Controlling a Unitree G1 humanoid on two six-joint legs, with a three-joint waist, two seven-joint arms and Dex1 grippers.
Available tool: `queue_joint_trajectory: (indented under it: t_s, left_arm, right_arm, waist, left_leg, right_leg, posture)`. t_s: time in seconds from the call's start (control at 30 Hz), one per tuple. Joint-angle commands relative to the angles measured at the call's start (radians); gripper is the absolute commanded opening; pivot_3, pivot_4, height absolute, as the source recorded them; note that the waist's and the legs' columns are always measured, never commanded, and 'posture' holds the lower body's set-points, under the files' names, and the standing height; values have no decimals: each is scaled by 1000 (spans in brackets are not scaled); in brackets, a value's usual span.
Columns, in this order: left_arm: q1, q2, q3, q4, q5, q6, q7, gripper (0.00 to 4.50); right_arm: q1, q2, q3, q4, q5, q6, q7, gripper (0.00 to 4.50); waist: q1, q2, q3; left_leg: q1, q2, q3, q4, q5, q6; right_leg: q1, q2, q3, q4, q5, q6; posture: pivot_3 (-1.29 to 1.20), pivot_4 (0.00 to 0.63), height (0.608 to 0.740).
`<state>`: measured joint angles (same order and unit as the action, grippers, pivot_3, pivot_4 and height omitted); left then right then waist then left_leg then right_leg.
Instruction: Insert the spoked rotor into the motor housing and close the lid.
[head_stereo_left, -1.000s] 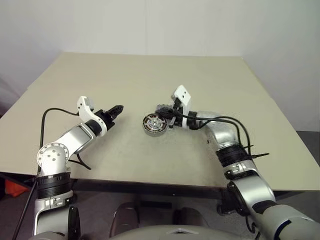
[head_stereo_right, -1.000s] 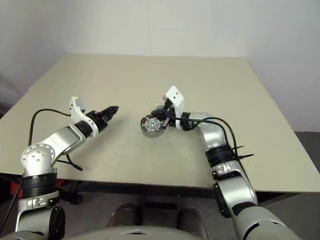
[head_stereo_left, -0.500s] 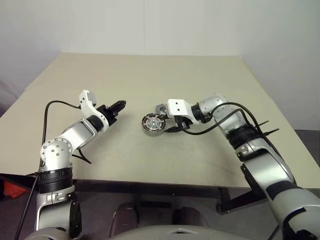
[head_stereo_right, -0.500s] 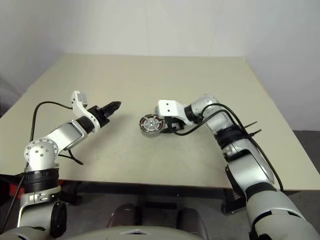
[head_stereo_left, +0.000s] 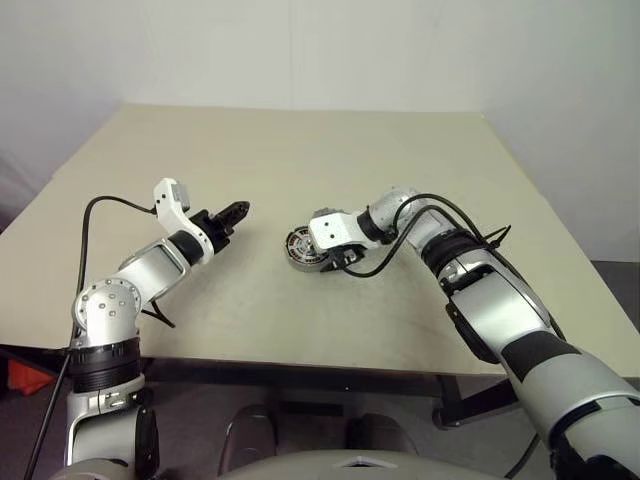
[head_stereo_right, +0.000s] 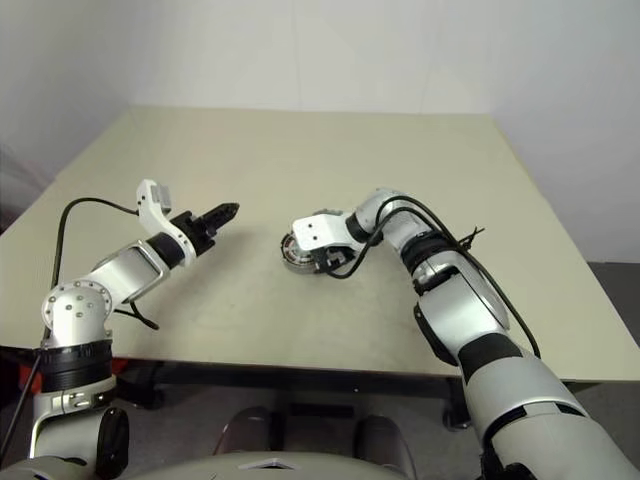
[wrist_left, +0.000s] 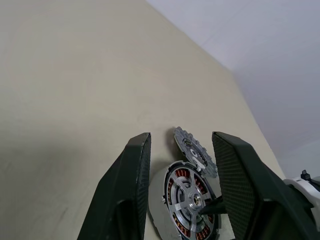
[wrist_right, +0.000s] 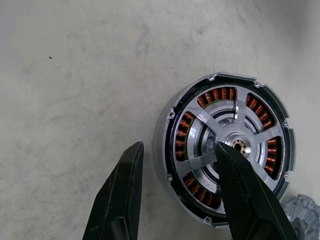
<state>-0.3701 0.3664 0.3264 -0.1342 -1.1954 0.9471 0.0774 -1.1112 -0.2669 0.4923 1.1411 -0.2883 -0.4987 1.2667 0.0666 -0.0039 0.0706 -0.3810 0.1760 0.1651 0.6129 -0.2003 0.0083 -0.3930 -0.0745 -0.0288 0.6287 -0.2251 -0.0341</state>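
Copper windings ring the silver hub of the motor housing (wrist_right: 230, 155), which sits flat on the beige table (head_stereo_left: 300, 160) about mid-frame in the head views, a bit left of centre. Spoked rotor (wrist_right: 218, 141) is already seated in it: silver spokes cross over the windings, hub w/ brass-coloured centre in the middle. Lid (wrist_left: 194, 152) lies just behind the housing, toward the far side of the table, touching or nearly touching its rim; can't tell which. In the right wrist view only a grey toothed edge of it peeks out at the lower right corner. Right gripper (wrist_right: 175, 200) hangs over the housing from the right side of the frame, fingers apart, holding nothing; one finger tip (wrist_right: 235, 170) is over the rotor's spokes, the other (wrist_right: 127, 180) over bare table beside the rim. Contact w/ the rotor can't be judged. Left gripper (head_stereo_left: 236, 212) is in the left-centre of the head views, well apart from the housing, pointed toward it, raised off the table, fingers (wrist_left: 131, 180) spread and empty.
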Motion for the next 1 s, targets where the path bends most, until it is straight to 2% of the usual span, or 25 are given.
queue_joint_trajectory:
  t_s: [0.03,0.3,0.57,1.0]
  left_arm:
    - [-1,3,16,-48,-7,0,-5,2046]
    - [5,-3,9,-42,3,-3,-9,2046]
    - [7,-13,1,-39,14,-1,-14,2046]
    - [11,-5,14,-32,26,1,-20,2046]
  right_arm:
    - [-21,3,3,28,-30,-29,-8,2532]
    - [-34,-14,-16,23,-34,-54,7,2532]
    - [-75,-23,-34,60,-51,-37,-44,2532]
    - [-53,-31,4,73,-122,-94,-28,2532]
  waist:
    - [0,0,0]
    - [1,0,0]
    - [0,0,0]
    - [-1,0,0]
  left_leg:
    - [1,0,0,0,0,0]
    - [2,0,0,1,1,-2]
    - [1,0,0,2,2,-3]
    - [-2,0,0,2,2,-3]
  right_leg:
    - [0,0,0,1,0,0]
    - [0,0,1,6,0,-1]
    - [-3,0,1,9,-1,-2]
    - [-8,0,1,11,-2,-4]
  posture:
    - [0,0,740]
    - [0,0,740]
    - [0,0,740]
    - [0,0,740]
